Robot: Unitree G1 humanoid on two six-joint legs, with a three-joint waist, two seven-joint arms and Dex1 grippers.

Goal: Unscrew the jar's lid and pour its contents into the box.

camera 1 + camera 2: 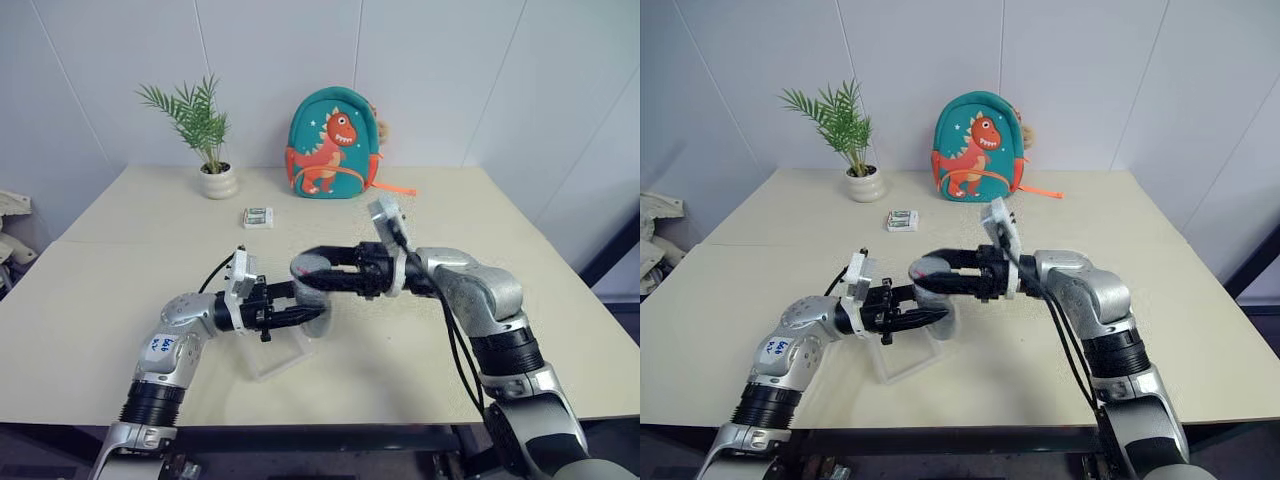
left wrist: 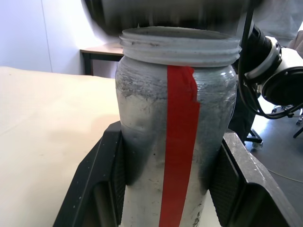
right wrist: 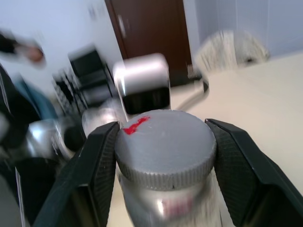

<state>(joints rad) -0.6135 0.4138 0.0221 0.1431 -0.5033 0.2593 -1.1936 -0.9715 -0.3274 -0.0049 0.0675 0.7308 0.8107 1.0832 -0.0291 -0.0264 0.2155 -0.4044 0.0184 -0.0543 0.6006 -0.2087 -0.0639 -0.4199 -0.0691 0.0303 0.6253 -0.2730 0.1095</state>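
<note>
A: What has the right gripper [image 3: 163, 142] got?

B: Its two black fingers are closed on the lid [image 3: 165, 144], a round flat grey cap with a ribbed rim and a red mark on top. One pad presses each side of the rim.

A: And the left gripper [image 2: 170, 184]?

B: Clamped shut around the body of the jar [image 2: 176, 127], a silvery-grey cylinder with a red stripe down its side. In the left wrist view the threaded neck shows bare above the fingers, with a dark blur just over it, so the lid looks lifted off the thread; I cannot tell by how much.

A: Where is all this over the table [image 1: 120, 300]?

B: Above the middle of the pale beige tabletop, towards its near edge, the jar upright between the two arms. Right below it lies the box [image 1: 283, 355], a shallow clear plastic tray.

A: Anything further out?

B: A small white-and-green packet [image 1: 258, 217] sits further back, and near the far edge stand a potted green plant in a white pot [image 1: 216, 180] and a teal dinosaur backpack [image 1: 333, 145].
</note>
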